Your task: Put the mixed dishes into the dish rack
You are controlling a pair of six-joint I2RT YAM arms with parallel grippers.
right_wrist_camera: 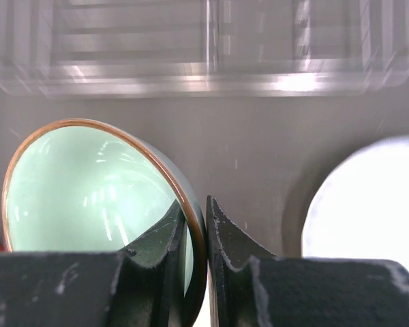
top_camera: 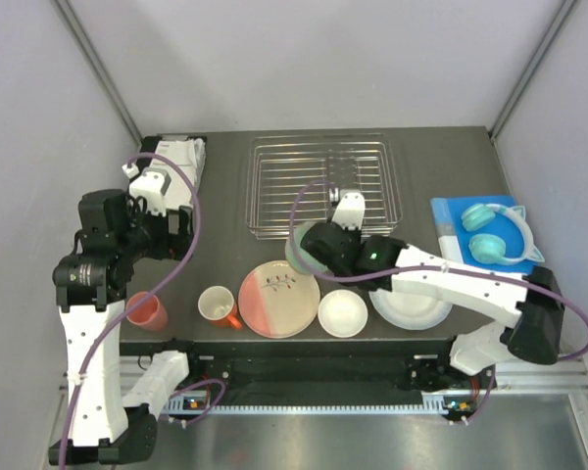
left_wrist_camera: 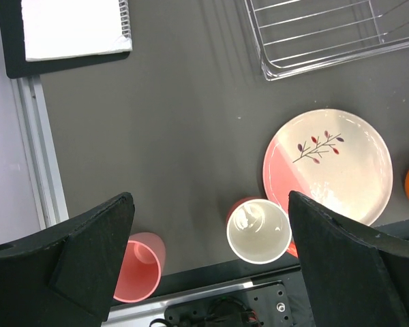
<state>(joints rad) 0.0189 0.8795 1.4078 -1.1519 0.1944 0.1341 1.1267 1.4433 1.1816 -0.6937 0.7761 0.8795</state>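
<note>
The mint green bowl (right_wrist_camera: 95, 197) is tipped on its side towards the middle of the table, just short of the near rim of the dish rack (top_camera: 323, 139), which lies empty against the far edge. The right pincer (right_wrist_camera: 196, 218) is clamped on the bowl's copper-edged rim, one finger inside and one outside, so only a narrow strip of glazed wall is held. That is the weak spot. A smooth bowl hanging from one point on its lip could pivot or slide out between the fingers if the wrist turns sharply. Its low side might also strike the rack's raised front wire if it is carried across too low, which would shove the light rack or knock the bowl free. Along the near edge sit the pink-and-cream plate (top_camera: 279, 299), a small white bowl (top_camera: 342, 313) and a white plate (top_camera: 412, 305) under the right arm, where a dropped bowl would land. The orange mug (top_camera: 218, 305) and salmon cup (top_camera: 147, 311) stand towards the near left corner, below the left pincer (left_wrist_camera: 211, 231), whose fingers are spread wide and hold nothing.
</note>
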